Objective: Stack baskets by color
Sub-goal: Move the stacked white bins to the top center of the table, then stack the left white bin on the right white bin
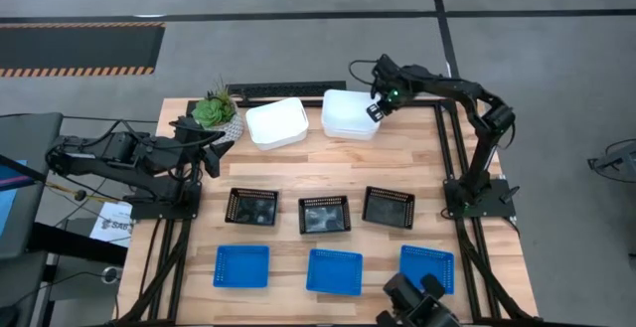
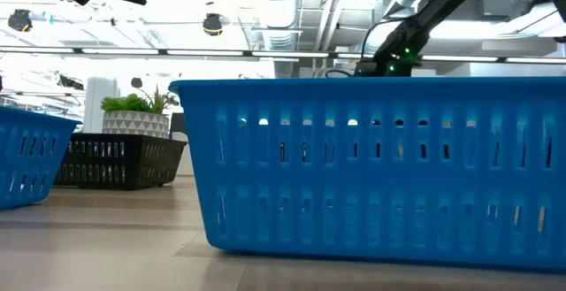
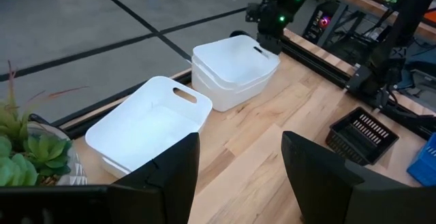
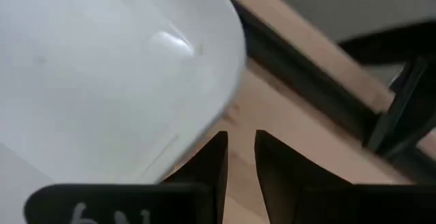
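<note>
Two white baskets sit nested (image 1: pixel 350 114) (image 3: pixel 235 67) at the table's far edge, with a single white basket (image 1: pixel 276 123) (image 3: pixel 150 122) to their left. Three black baskets (image 1: pixel 325 215) form a middle row and three blue baskets (image 1: pixel 334 271) a near row. My right gripper (image 1: pixel 376 111) (image 4: pixel 240 139) points steeply down just outside the nested pair's right end. Its fingers stand a narrow gap apart, and bare wood shows between them. My left gripper (image 3: pixel 238 176) waits open, raised at the table's left side near the plant. My right gripper has one finger (image 4: pixel 216 157) right beside the rounded outer wall (image 4: pixel 204 81) of the nested white baskets. I cannot tell whether it touches that wall. Nothing lies between the fingers.
A green potted plant (image 1: pixel 214 108) stands at the far left corner. A dark rail (image 1: pixel 288 90) runs along the far edge behind the white baskets. A dark device (image 1: pixel 417 302) sits at the near edge. Bare wood lies between the rows.
</note>
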